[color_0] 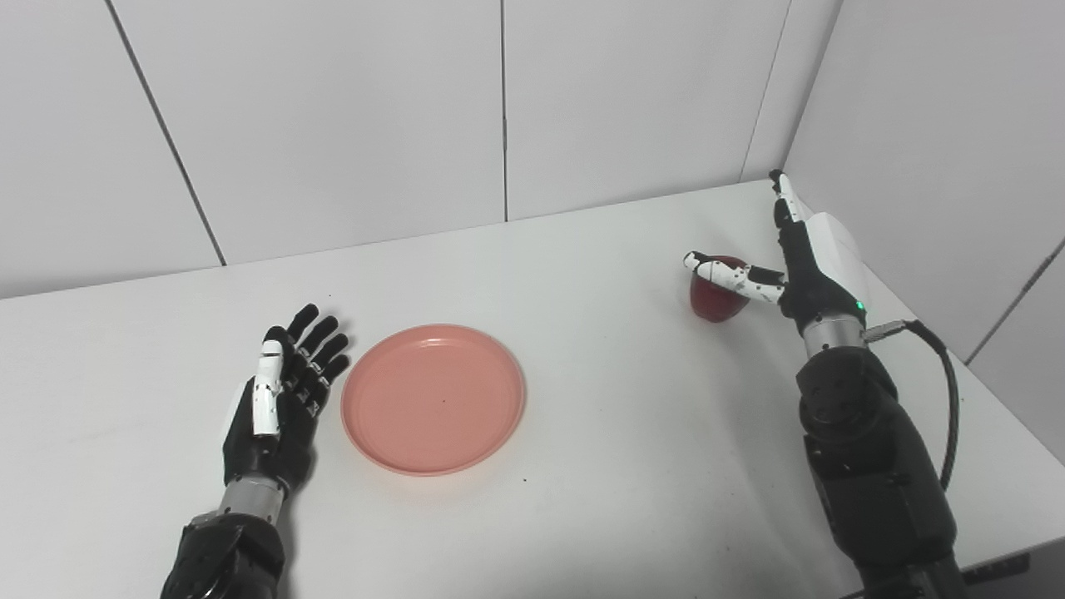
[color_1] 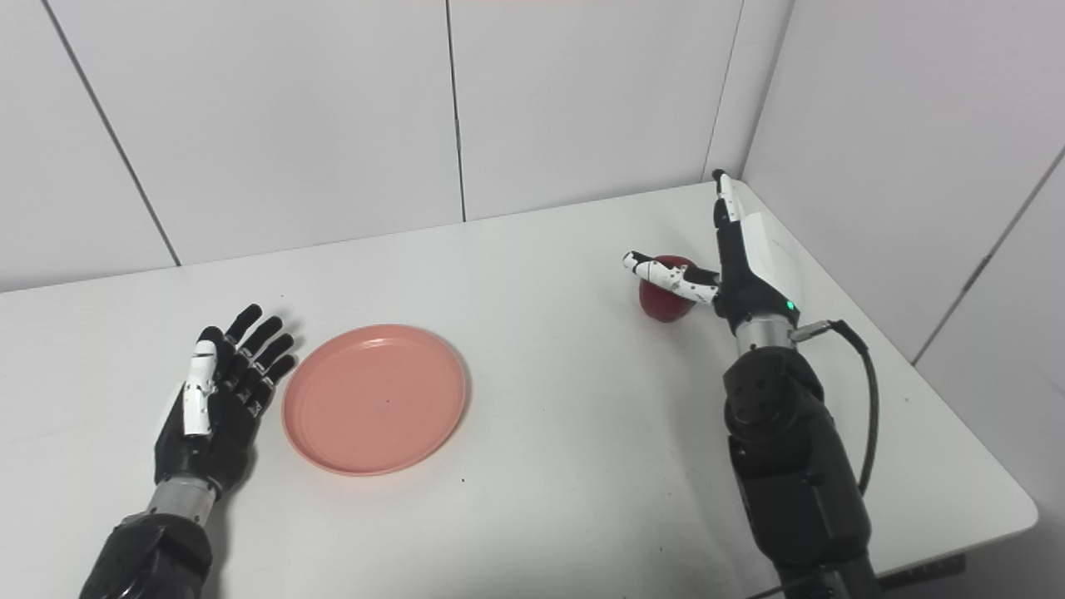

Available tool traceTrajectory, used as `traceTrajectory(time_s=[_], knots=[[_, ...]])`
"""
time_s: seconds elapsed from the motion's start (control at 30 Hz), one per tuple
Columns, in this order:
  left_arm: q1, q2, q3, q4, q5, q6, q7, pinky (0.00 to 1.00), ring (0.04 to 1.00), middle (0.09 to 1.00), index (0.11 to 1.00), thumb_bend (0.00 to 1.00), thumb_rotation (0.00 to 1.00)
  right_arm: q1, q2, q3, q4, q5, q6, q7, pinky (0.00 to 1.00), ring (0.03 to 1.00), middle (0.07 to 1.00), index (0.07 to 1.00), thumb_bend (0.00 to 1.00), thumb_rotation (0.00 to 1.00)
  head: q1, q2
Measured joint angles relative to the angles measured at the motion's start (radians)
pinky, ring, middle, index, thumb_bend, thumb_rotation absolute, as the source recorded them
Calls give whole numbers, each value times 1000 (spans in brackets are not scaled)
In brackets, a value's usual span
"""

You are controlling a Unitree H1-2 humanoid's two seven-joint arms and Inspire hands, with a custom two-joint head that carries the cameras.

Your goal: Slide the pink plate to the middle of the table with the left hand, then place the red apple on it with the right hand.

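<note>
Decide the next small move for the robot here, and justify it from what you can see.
Probably close the right hand around the red apple: its fingers are spread beside the fruit, thumb across it. The pink plate already lies near the table's middle, the open left hand beside it.

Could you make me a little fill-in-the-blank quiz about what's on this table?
1. The plate is coloured ____.
2. The left hand lies open just ____ of the plate.
3. The right hand is open, its thumb stretched across the ____.
4. The plate has ____ on it.

Missing words: pink; left; apple; nothing
</note>
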Motion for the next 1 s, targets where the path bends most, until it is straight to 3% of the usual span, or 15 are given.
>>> traceTrajectory(time_s=[0.4,1.0], knots=[[3,5,-1,-6,0,4,0,908,881,887,876,403,1000,-2,-15,27,43,25,1,-4,813,942,986,1000,1000,602,-2,9],[10,16,-2,-19,-10,14,-8,900,878,880,866,402,1000,-10,-36,47,135,62,-4,-24,837,950,991,1000,1000,544,0,20]])
